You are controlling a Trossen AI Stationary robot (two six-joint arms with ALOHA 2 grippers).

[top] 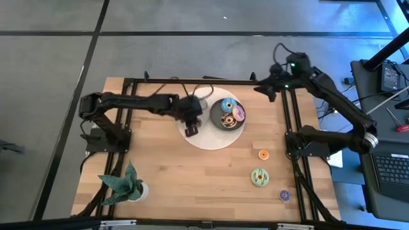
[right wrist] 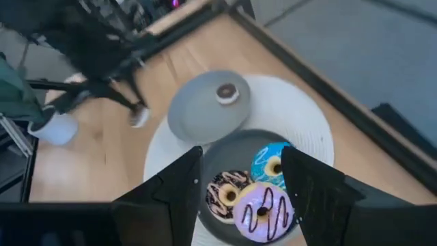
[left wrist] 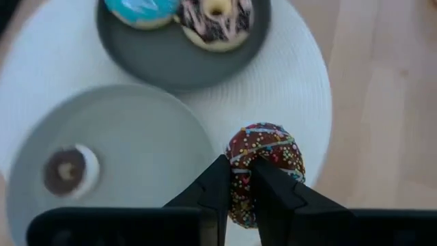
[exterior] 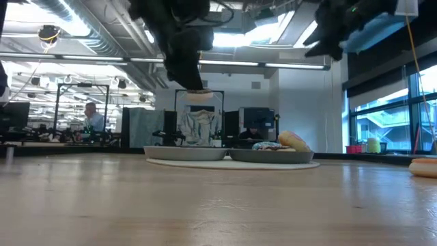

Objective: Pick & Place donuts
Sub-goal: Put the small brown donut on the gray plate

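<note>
Sprinkled donut [left wrist: 263, 167] in left jaws [left wrist: 237, 179]

Eight small toy ring donuts — a brown sprinkled one [left wrist: 265, 158] held on edge, four [top: 228, 112] plated, three [top: 260, 177] loose.

The worktop [top: 192, 172] is pale wood with a smooth matt grain, edged by a black metal frame [top: 291, 108]. The round white mat [left wrist: 300, 89] looks finely ribbed, like woven cloth. Both grey plates [left wrist: 164, 58] are smooth and matt. The brown donut [left wrist: 266, 154] has glossy icing studded with rough sprinkles.
</note>
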